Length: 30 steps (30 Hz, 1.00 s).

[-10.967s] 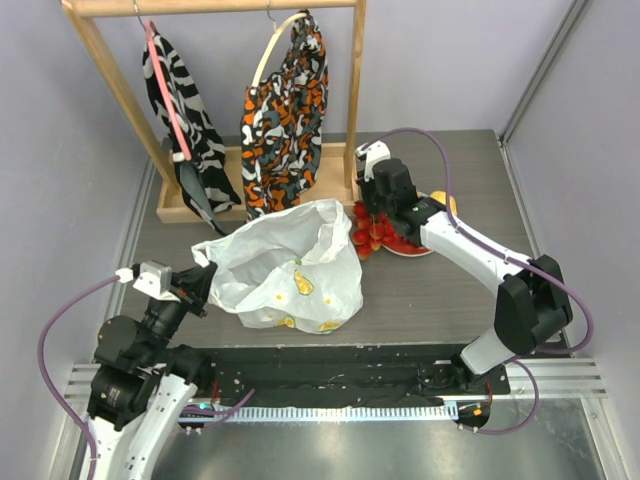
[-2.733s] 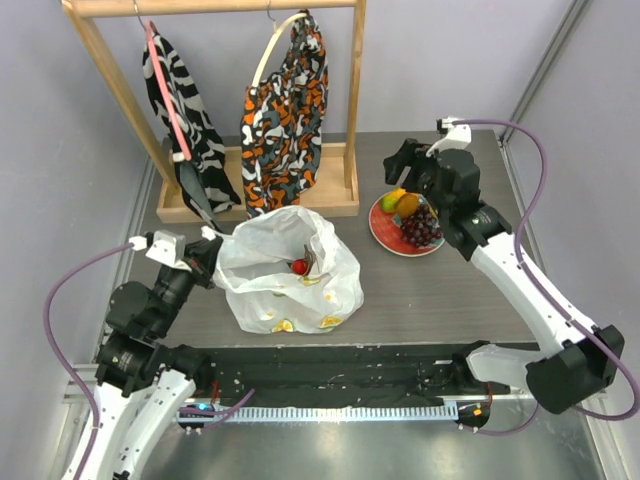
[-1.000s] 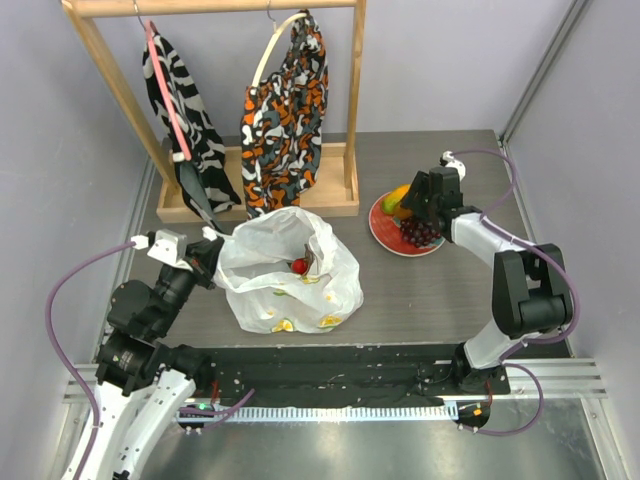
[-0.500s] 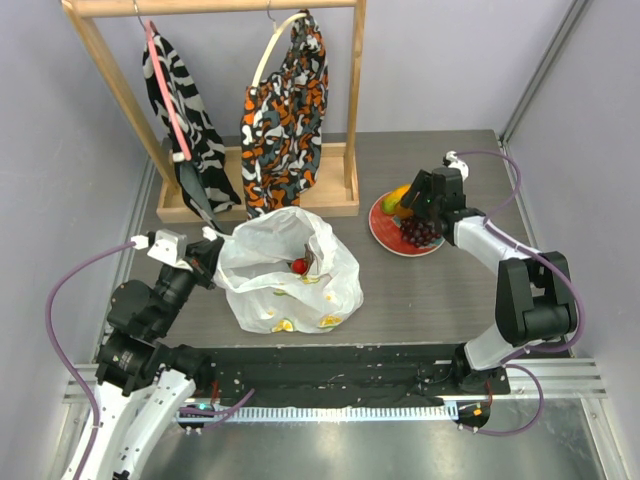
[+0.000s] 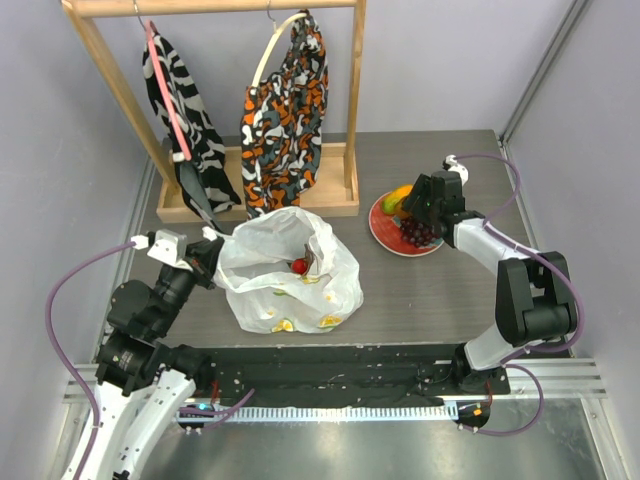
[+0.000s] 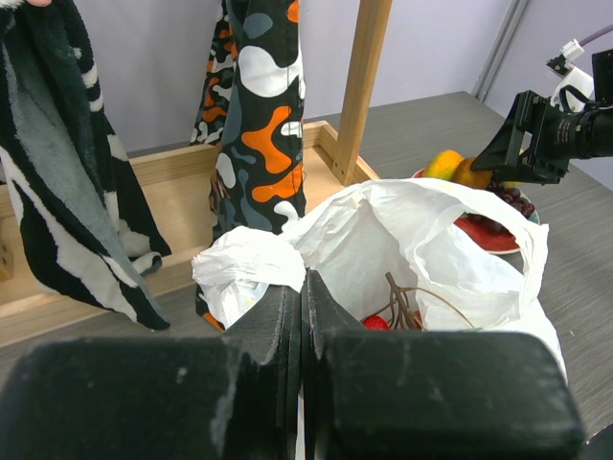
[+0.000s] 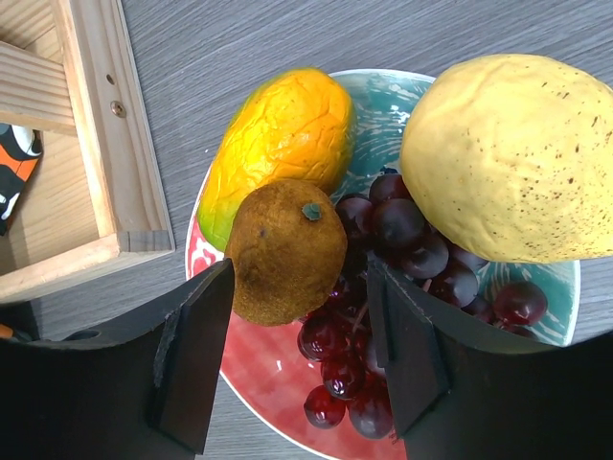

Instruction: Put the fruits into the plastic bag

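The plastic bag (image 5: 290,275) lies left of centre, and my left gripper (image 6: 303,292) is clamped on its left rim, holding the mouth up. The plate (image 7: 268,359) to the right carries lemon (image 7: 498,158), mango (image 7: 278,134), brown fruit (image 7: 287,251) and grapes (image 7: 402,249). My right gripper (image 7: 299,278) straddles the brown fruit, jaws apart. That fruit leans on the grapes, so an off-centre squeeze could roll it away. Red berries (image 5: 299,266) lie in the bag.
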### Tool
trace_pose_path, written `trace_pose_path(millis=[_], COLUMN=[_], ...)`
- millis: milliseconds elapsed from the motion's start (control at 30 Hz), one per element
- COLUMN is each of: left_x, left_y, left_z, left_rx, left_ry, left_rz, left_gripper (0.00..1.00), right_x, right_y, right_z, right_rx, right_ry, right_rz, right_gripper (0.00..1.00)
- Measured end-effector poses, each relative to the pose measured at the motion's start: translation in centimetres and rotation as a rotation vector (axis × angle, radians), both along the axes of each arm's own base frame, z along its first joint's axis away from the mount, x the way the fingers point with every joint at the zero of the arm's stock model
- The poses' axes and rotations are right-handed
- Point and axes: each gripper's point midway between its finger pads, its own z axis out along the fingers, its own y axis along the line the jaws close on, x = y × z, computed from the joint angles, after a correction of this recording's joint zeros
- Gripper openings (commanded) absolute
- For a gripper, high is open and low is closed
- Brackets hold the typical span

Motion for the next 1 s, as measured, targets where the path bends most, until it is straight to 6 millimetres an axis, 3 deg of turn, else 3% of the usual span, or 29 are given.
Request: trace_pose_path(millis=[400, 1000], left_x=[0.00, -0.02], left_y=[0.00, 0.01], left_z=[0.00, 0.02], left_rx=[0.000, 0.000], left_ry=[0.000, -0.001], left_rz=[0.000, 0.000], left_gripper=[0.00, 0.00], right_x=[0.13, 0.36], right_y=[0.35, 0.58], right_z=[-0.70, -0.50], right_rx=[0.014, 0.032], right_ry=[0.014, 0.003], right_rz=[0.010, 0.008], right_gripper=[0.63, 0.34])
